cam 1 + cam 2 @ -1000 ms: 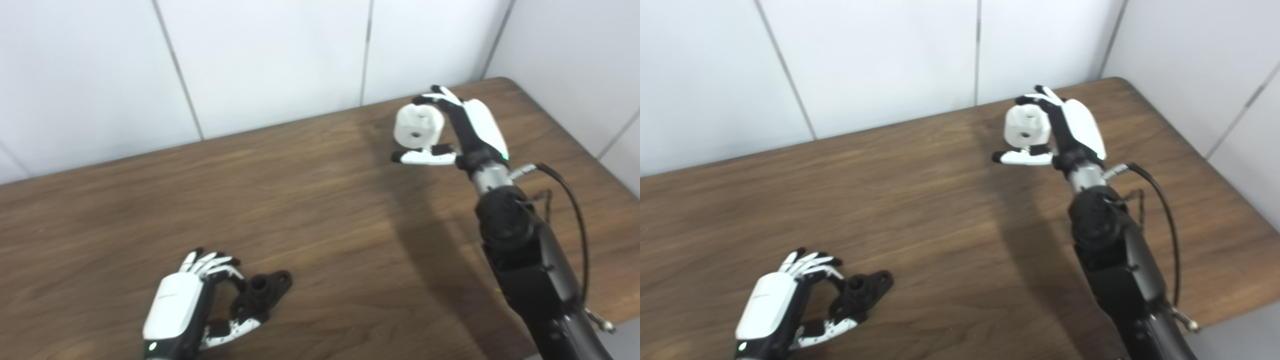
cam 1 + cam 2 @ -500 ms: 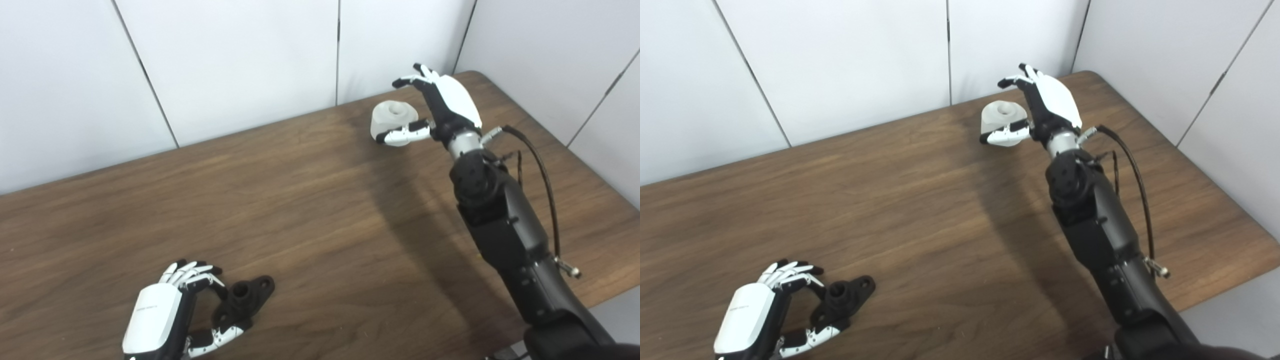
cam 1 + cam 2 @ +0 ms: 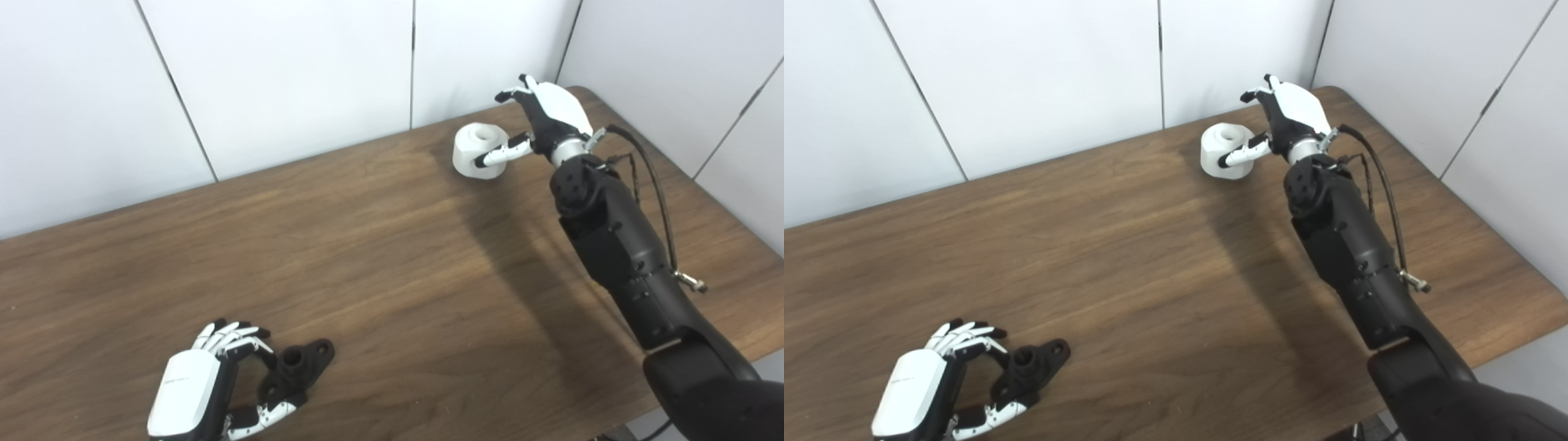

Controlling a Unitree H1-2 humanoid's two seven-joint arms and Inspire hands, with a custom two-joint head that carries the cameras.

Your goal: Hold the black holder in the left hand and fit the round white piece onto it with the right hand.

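On the brown wood-grain counter, the round white plastic piece with a hollow centre sits near the far right corner, resting on the surface. The right robot hand is at it with its fingers apart: the thumb lies across the piece's near side and the other fingers arch above, so nothing is clamped. Near the front left edge, the left robot hand curls around the black plastic holder with a raised socket and a flat eared base, which appears to lie on the counter, fingers on its far side and thumb on its near side. The step in hand looks like regrasping the white piece. Next, the right robot hand should close on it, lift, and carry it across to the holder's socket.
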